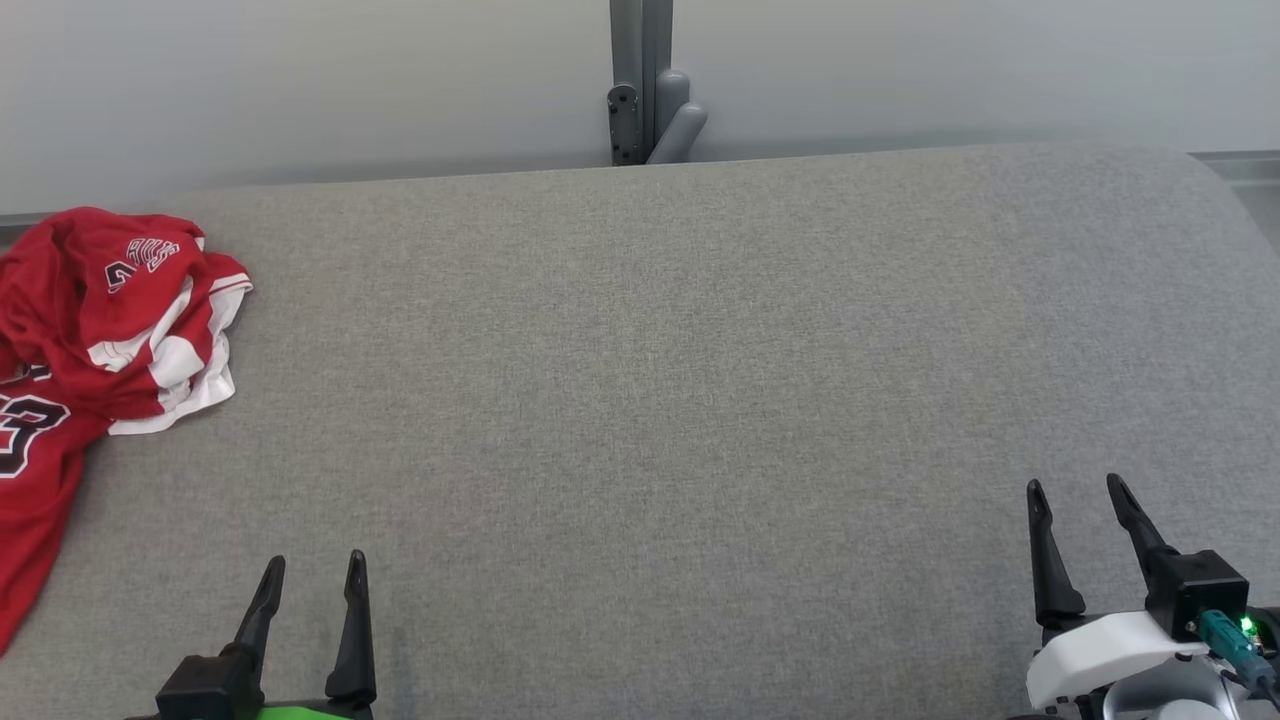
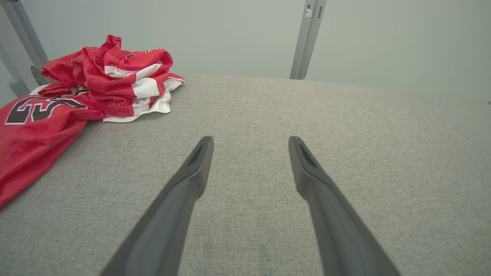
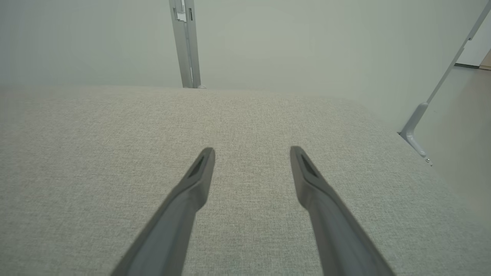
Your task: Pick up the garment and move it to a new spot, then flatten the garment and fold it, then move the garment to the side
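Jersey (image 1: 110, 310) lies crumpled along the bed's (image 1: 640, 400) left edge, awaiting pickup. Left gripper (image 1: 316, 557) and right gripper (image 1: 1074, 482) hover at the near edge, jaws released for grasping.

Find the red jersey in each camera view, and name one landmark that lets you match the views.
Head view: red jersey crumpled at the left edge of the grey cushion.
Left wrist view: upper left, cut by the left edge.
Right wrist view: cushion, with the grey metal post at top.
Shared landmark: that post, behind the cushion.
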{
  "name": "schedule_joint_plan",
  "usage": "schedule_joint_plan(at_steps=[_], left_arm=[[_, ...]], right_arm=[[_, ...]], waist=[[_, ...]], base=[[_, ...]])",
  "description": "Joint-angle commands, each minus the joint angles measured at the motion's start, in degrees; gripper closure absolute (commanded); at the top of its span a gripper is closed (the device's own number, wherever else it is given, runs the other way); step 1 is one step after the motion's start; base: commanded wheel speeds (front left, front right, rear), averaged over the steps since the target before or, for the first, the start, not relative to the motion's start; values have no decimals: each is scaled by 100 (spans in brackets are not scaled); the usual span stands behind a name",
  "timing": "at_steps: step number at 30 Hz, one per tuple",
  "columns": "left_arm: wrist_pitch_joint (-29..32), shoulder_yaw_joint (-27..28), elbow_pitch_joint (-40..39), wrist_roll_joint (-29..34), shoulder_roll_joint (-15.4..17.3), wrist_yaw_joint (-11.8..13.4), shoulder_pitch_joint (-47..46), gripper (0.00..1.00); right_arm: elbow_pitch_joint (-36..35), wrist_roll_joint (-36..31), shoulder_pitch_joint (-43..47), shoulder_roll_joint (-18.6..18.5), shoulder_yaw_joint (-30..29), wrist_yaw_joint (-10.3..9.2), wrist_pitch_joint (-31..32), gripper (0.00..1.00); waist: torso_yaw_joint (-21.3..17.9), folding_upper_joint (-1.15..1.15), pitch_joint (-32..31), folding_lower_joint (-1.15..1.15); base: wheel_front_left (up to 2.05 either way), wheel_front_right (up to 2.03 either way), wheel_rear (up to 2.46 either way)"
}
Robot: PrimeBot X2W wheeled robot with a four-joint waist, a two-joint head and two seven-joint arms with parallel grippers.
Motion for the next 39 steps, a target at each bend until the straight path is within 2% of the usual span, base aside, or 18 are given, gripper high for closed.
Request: schedule_joint_plan(at_steps=[1,7,30,35,39], left_arm=[[-53,21,-8,94,-19,-32,97,0],[-114,-26,22,231,-23,-46,114,0],[-96,112,98,-54,-44,-42,-38,0],[-96,67,131,-55,-47,-42,-74,0],[-96,15,161,-36,-51,-42,-98,0]], right_arm=[[2,-129,105,4,-45,-2,-43,0],[6,-400,122,52,-91,-2,-48,0],[-8,-294,139,50,-9,-2,-45,0],[-43,-309,184,51,12,-2,-45,0],[-33,-297,250,51,14,-2,-45,0]], waist=[[0,0,-1,0],[3,0,-7,0],[24,0,-43,0],[187,0,-48,0],[542,0,-99,0]], base=[[0,0,0],[0,0,0],[0,0,0],[0,0,0],[0,0,0]])
